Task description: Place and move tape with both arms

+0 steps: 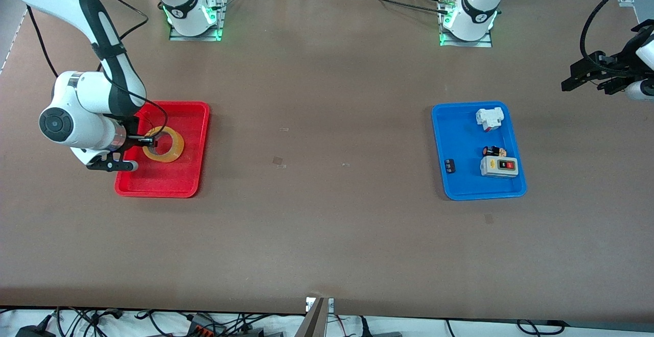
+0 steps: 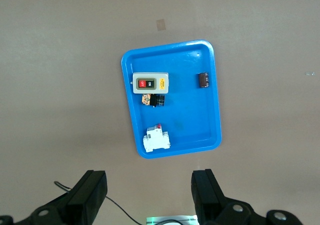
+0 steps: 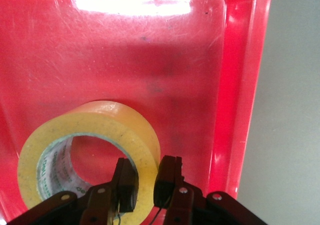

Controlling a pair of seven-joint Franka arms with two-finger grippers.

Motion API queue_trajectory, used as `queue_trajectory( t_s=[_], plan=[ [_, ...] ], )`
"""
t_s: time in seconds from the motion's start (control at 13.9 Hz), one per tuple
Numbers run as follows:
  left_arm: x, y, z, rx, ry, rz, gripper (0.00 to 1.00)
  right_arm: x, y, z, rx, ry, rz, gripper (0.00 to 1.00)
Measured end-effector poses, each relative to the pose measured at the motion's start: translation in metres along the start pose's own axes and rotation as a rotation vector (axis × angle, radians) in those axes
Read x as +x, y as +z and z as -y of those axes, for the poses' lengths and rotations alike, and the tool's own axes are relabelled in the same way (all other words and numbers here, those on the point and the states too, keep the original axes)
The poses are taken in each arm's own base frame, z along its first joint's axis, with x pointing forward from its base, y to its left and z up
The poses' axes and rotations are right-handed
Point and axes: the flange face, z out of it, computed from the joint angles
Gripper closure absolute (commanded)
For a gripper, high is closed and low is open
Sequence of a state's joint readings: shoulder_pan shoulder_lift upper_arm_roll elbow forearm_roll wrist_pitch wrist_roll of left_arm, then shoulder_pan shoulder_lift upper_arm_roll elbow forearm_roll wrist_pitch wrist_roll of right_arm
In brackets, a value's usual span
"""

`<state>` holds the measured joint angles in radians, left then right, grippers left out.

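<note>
The yellow tape roll lies in the red tray toward the right arm's end of the table. My right gripper is down in the tray and shut on the roll's wall. In the right wrist view the tape sits in the lower left, and the right gripper has one finger inside the ring and one outside. My left gripper waits open and empty in the air, over the left arm's end of the table. In the left wrist view the left gripper shows its fingers wide apart.
A blue tray toward the left arm's end holds a white breaker, a grey switch box and two small dark parts. It also shows in the left wrist view. The red tray's floor is otherwise bare.
</note>
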<state>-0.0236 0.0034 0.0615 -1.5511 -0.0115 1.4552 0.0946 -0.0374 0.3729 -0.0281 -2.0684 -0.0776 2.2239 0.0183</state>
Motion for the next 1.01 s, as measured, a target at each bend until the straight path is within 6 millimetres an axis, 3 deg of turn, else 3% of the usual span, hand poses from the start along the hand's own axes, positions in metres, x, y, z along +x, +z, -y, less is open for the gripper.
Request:
queue_trajectory(
  t_s=[0.07, 0.14, 0.22, 0.43, 0.57, 1.01],
  plan=[
    [0.000, 0.000, 0.000, 0.000, 0.000, 0.000, 0.00, 0.000, 0.003, 0.001, 0.000, -0.002, -0.001, 0.74],
    [0.000, 0.000, 0.000, 0.000, 0.000, -0.001, 0.00, -0.001, 0.007, 0.001, 0.001, -0.002, 0.003, 0.18],
    [0.000, -0.001, 0.000, 0.000, -0.001, -0.001, 0.00, -0.002, 0.012, 0.002, 0.001, -0.003, 0.009, 0.01],
    [0.000, -0.001, 0.001, 0.000, -0.003, -0.002, 0.00, 0.001, 0.007, 0.002, 0.001, -0.003, 0.004, 0.00],
    [0.000, -0.001, 0.001, 0.000, -0.002, -0.002, 0.00, 0.006, -0.032, 0.003, -0.003, -0.006, 0.020, 0.00],
    [0.000, -0.001, 0.000, 0.000, -0.001, -0.001, 0.00, 0.003, -0.250, -0.001, -0.012, -0.001, -0.004, 0.00]
  ],
)
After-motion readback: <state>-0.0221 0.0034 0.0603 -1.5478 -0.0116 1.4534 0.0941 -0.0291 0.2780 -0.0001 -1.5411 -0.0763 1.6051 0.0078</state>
